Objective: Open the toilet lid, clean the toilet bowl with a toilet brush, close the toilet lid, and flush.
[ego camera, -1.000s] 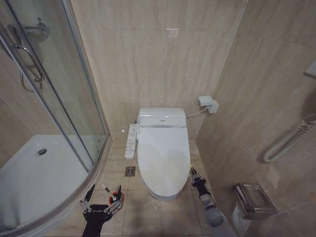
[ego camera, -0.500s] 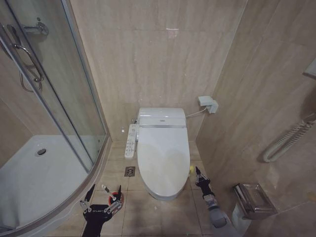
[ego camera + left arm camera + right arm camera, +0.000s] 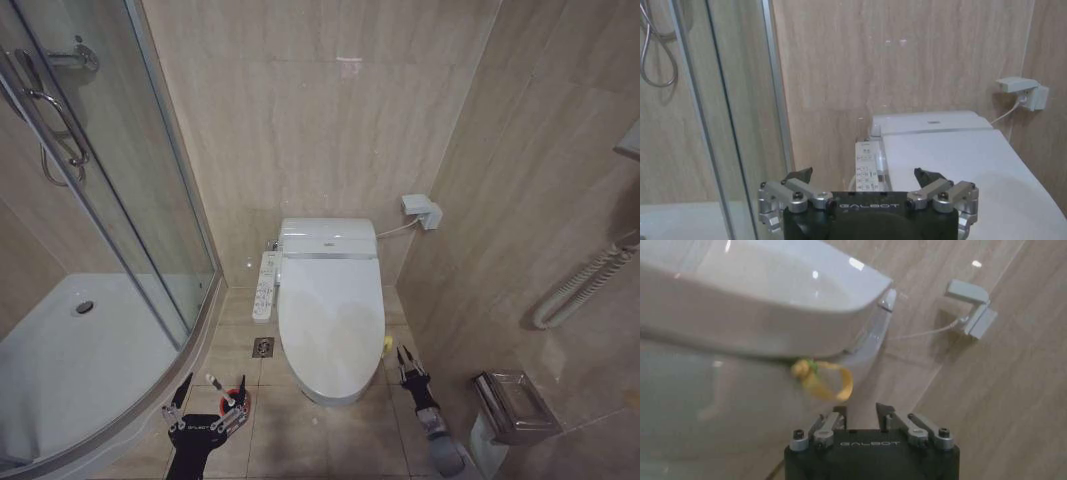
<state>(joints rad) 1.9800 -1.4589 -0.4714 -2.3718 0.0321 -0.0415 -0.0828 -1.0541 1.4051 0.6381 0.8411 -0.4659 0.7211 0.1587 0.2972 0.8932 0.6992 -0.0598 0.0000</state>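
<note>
The toilet lid (image 3: 330, 310) is down, glossy white, covering the toilet bowl, whose outer wall (image 3: 720, 385) shows below the lid's rim. A yellow loop (image 3: 823, 380) hangs from the lid's right edge (image 3: 387, 345). My right gripper (image 3: 404, 358) sits low beside the toilet, just short of that loop, its fingers (image 3: 883, 411) narrowly open with nothing between them. The toilet brush (image 3: 220, 386) stands in its red cup holder (image 3: 240, 400) on the floor at the left. My left gripper (image 3: 205, 405) hovers open right beside it (image 3: 863, 175).
A glass shower enclosure (image 3: 120, 230) with a white tray (image 3: 70, 360) fills the left. A control panel (image 3: 266, 285) sticks out at the toilet's left. A wall socket (image 3: 422, 210), a paper holder (image 3: 510, 405) and a floor drain (image 3: 263, 347) are nearby.
My right gripper has drawn back toward me and slightly right, away from the toilet's side. The left gripper and the lid have not moved.
</note>
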